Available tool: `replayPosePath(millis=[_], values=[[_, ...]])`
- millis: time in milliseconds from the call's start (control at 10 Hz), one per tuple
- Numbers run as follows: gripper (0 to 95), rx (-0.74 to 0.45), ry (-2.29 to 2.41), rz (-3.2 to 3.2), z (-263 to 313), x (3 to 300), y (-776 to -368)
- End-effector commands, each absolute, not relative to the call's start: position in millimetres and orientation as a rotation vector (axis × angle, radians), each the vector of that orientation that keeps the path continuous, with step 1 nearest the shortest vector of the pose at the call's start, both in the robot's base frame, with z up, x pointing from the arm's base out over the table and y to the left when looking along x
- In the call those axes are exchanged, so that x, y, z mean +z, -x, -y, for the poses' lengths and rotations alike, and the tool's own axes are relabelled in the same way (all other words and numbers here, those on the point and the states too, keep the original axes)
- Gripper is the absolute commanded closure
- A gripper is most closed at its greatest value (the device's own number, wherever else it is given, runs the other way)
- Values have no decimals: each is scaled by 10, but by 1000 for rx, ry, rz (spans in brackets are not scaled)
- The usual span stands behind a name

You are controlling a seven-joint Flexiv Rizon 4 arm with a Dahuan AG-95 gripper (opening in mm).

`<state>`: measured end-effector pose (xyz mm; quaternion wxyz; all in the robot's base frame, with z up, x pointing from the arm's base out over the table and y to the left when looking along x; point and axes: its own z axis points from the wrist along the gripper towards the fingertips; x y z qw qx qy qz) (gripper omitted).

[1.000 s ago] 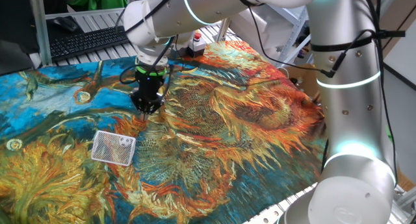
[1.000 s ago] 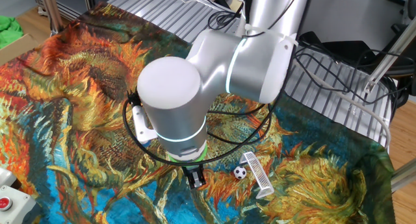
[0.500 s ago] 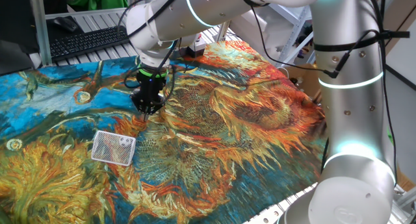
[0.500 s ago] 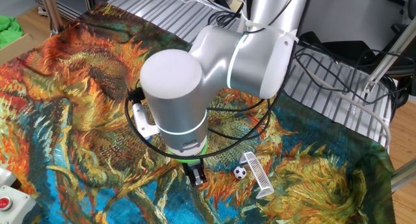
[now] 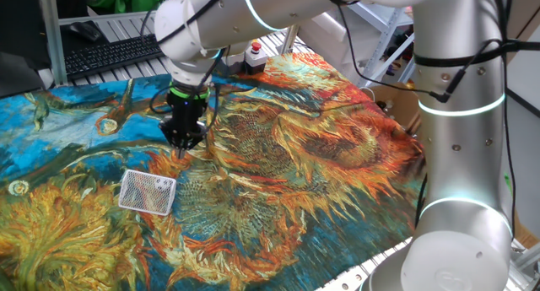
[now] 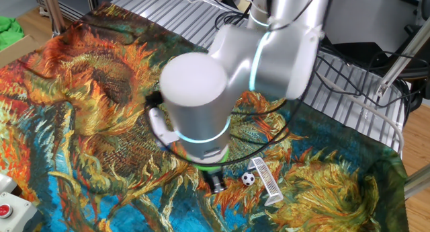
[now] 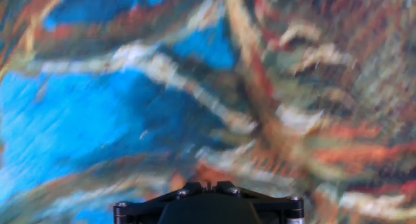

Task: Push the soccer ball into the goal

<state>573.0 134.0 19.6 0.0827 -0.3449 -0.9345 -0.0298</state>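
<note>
Though blurred — no legible writing.

The hand view is motion-blurred, showing smeared cloth (image 7: 195,87) with its fingers at the bottom edge, while the pincer (image 6: 218,185) is half hidden under the arm, its jaw gap too small to tell.

Silver-white arm (image 5: 456,97) w/ glowing rings, blk cables, blk gripper (image 5: 185,141).
</note>
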Motion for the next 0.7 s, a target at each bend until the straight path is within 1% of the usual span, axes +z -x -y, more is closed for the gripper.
replayPosePath(millis=[100, 400, 700], values=[[950, -106, 1018, 2789, -1380, 175, -5752], [950, -124, 1023, 2790, -1523, 52, -5654], [950, -125, 1037, 2794, -1663, 96, -5560]])
